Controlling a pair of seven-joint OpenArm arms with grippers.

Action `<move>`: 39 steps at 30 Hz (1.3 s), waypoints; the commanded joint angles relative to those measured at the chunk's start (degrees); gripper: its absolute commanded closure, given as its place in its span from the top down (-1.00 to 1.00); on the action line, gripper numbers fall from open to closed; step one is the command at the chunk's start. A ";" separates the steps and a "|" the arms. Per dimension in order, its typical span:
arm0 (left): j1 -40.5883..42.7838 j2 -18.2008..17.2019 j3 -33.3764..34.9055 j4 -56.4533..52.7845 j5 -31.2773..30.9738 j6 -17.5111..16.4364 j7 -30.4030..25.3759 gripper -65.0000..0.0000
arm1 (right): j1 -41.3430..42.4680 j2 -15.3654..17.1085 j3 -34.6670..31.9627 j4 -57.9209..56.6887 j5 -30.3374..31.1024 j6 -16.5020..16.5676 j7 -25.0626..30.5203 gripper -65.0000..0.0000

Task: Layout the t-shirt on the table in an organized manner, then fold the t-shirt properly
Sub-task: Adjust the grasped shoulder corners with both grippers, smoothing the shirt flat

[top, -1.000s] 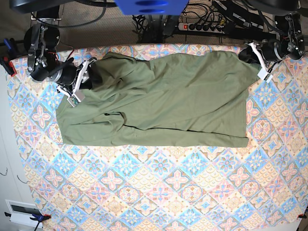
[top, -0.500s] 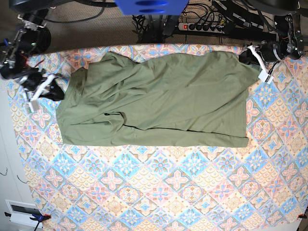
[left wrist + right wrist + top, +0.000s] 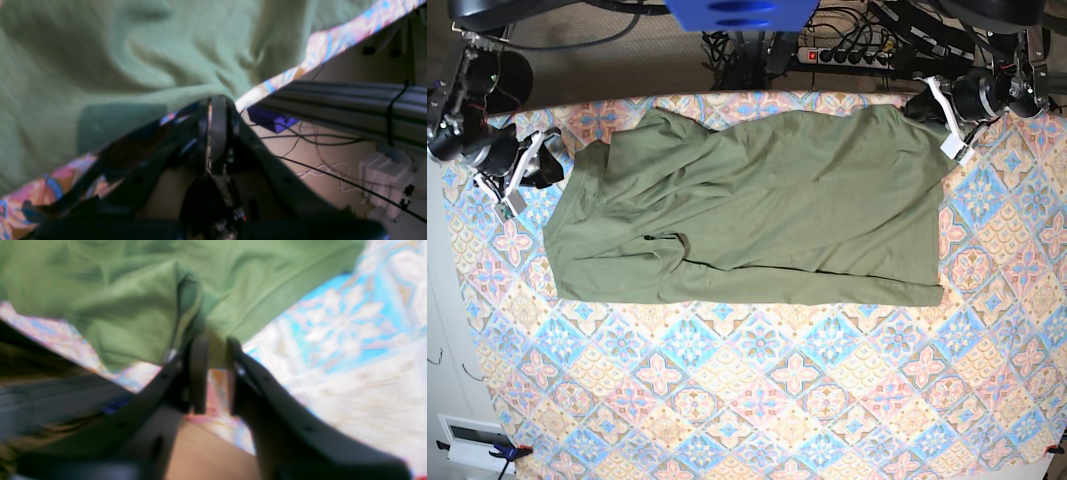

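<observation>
The olive-green t-shirt (image 3: 747,200) lies spread across the far half of the table (image 3: 777,400), with a raised fold near its lower left. My left gripper (image 3: 930,103) is at the shirt's far right corner. In the left wrist view its fingertips (image 3: 217,98) are pressed together on the edge of the t-shirt (image 3: 133,50). My right gripper (image 3: 539,165) is at the shirt's left edge. In the right wrist view that gripper (image 3: 215,343) has its jaws slightly apart, with the hem of the t-shirt (image 3: 116,290) at the tips.
A power strip (image 3: 852,55) and cables lie on the floor behind the table. A metal rail (image 3: 333,96) runs just past the table's back edge (image 3: 333,36). A white box (image 3: 472,440) sits at the near left corner.
My right gripper swung out to the left of the shirt, then came back to its left edge with jaws parting. My left gripper shut and shifted left along the back edge with the corner.
</observation>
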 commanded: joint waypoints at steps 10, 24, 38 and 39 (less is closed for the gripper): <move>-0.43 -3.75 -0.91 0.88 -0.96 -0.28 -0.91 -1.00 | 0.39 1.33 -15.58 4.83 -20.94 0.12 8.90 -0.20; -0.61 -3.75 -0.91 0.88 -0.96 -0.28 -0.91 -1.00 | 0.92 1.15 -16.37 -1.85 -21.03 0.12 10.13 -0.20; -0.69 -3.75 -0.91 0.88 -0.96 -0.28 -0.91 -1.00 | 4.88 -2.27 -20.94 -4.23 -21.12 0.12 10.05 -0.19; -0.69 -3.75 -0.91 0.88 -0.96 -0.28 -0.91 -1.00 | 5.14 -2.27 -20.94 -4.93 -21.12 0.12 10.05 -0.20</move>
